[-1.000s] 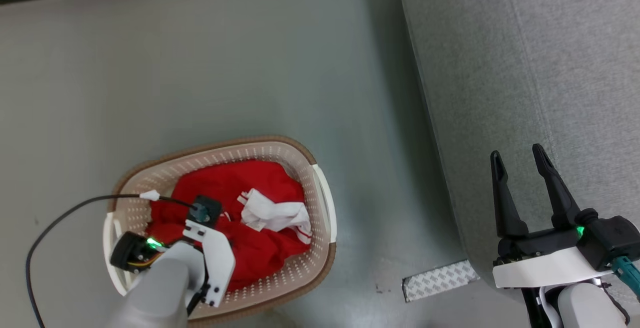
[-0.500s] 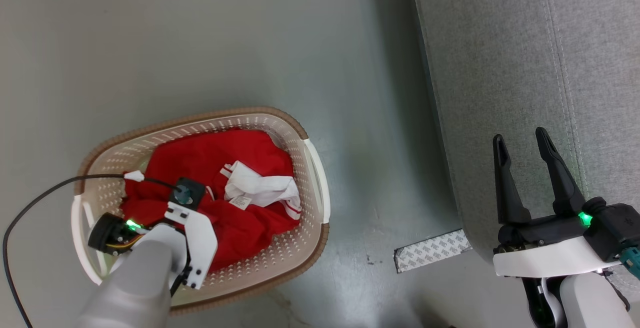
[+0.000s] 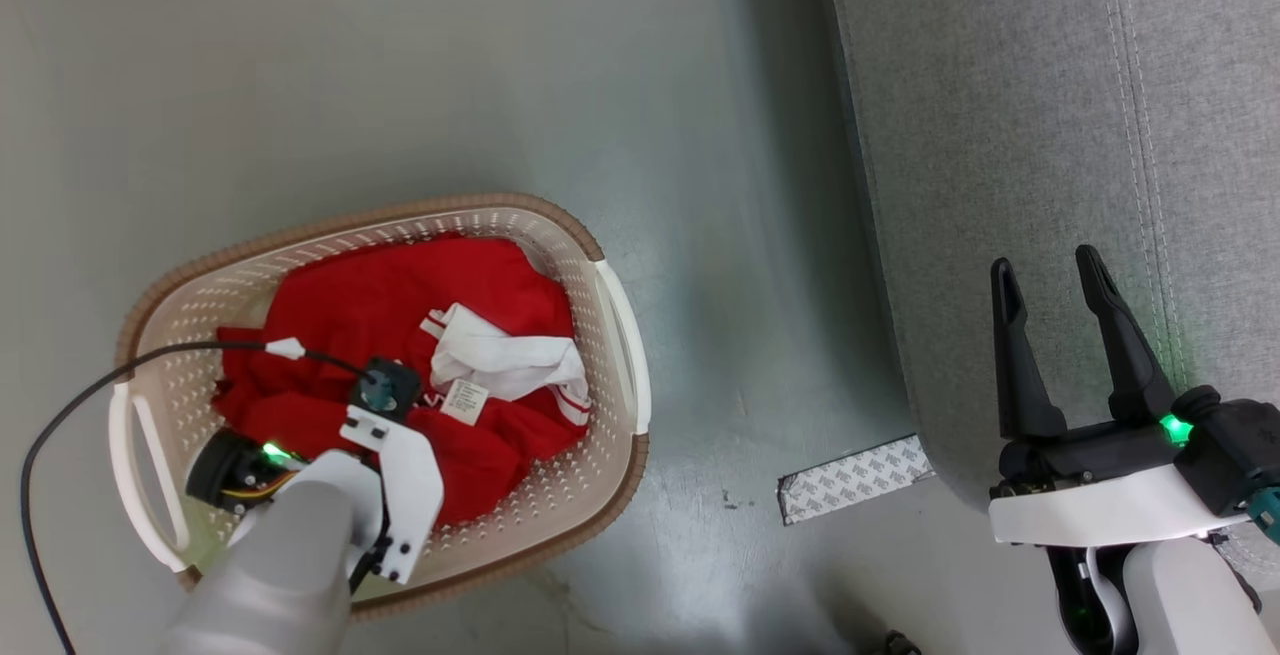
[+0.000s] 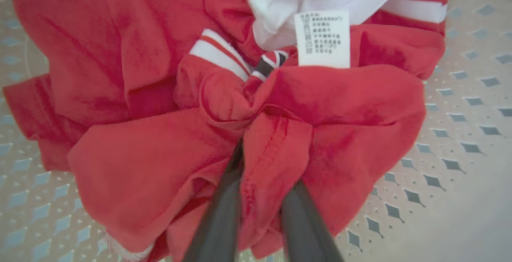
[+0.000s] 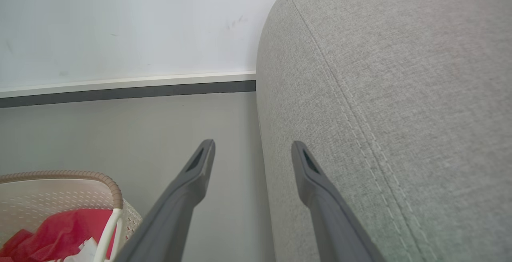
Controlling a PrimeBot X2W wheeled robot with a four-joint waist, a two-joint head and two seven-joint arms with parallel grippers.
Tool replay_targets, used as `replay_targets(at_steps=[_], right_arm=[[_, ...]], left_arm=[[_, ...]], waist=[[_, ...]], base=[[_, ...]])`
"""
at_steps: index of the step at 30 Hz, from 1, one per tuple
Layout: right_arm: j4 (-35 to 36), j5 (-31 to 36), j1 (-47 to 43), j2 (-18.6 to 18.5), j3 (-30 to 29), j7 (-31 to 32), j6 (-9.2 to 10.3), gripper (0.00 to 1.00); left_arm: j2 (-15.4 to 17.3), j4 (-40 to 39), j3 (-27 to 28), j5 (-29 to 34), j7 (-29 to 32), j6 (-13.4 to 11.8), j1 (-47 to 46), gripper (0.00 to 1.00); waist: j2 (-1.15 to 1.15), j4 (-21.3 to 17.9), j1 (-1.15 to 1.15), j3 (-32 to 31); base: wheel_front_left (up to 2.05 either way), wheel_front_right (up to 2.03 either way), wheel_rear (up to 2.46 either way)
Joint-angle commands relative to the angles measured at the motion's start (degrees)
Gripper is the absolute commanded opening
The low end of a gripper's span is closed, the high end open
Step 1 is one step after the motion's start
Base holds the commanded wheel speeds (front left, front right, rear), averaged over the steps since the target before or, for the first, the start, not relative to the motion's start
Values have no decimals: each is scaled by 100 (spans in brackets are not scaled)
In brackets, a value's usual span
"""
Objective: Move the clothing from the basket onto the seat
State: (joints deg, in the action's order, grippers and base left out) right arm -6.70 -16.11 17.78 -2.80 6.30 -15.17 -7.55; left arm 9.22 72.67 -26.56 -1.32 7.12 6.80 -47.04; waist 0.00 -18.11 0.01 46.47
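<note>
So you are at the very start of the move: the clothing (image 3: 400,295) lies wholly inside the basket (image 3: 330,227), a crumpled red heap with its white part turned up toward the right, and none of it hangs over the rim. The basket stands on the floor (image 3: 500,85) at the left of the scene, well apart from the seat (image 3: 1000,135), which takes up the right side and has nothing red on it.

Your left gripper (image 4: 264,174) is down in the basket at the near side of the heap. In the left wrist view its two dark fingers (image 4: 224,214) stand narrow with a stitched hem fold of the red fabric pinched between them, just near of the label tag (image 4: 322,38). I judge that a grip taken, though the cloth hides how deep the fold sits at the tips. The garment does not look lifted yet.

Your right gripper (image 3: 1043,265) hangs wide and empty over the near left edge of the seat.

Done, then: the reach and the pinch. Left is nearly everything: raise the garment clear of the rim, carry it right across the floor, lay it on the cushion, let go. A one-fold hold may let the rest trail and catch on the rim
</note>
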Motion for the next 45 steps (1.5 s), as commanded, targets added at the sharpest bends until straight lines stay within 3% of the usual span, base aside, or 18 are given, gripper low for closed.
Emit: replay_targets(at_steps=[1, 11, 26, 37, 45], right_arm=[[-11, 9, 79, -17, -29, 2, 12, 100], [-158, 74, -90, -18, -150, 3, 12, 100], [-504, 412, -985, -21, -437, 2, 12, 100], [-582, 638, -1629, -20, -669, 3, 12, 100], [-678, 825, -1934, -19, -677, 3, 12, 100]], left_arm=[[-12, 31, -14, -71, 46, 20, -16, 0], [-275, -133, 162, -577, -552, 65, 115, 0], [-583, -707, 598, -1403, -2100, -44, 1030, 0], [-616, -2313, 711, -1626, -2228, -334, 2001, 0], [-450, -3674, 811, -1478, -2228, -564, 2826, 0]], waist=[[0, 2, -1, -20], [0, 160, -1, -853], [0, 756, -1, -3039], [0, 1268, -1, -4161], [0, 1534, -1, -4703]], base=[[0, 0, 0], [0, 0, 0], [0, 0, 0], [0, 0, 0], [0, 0, 0]])
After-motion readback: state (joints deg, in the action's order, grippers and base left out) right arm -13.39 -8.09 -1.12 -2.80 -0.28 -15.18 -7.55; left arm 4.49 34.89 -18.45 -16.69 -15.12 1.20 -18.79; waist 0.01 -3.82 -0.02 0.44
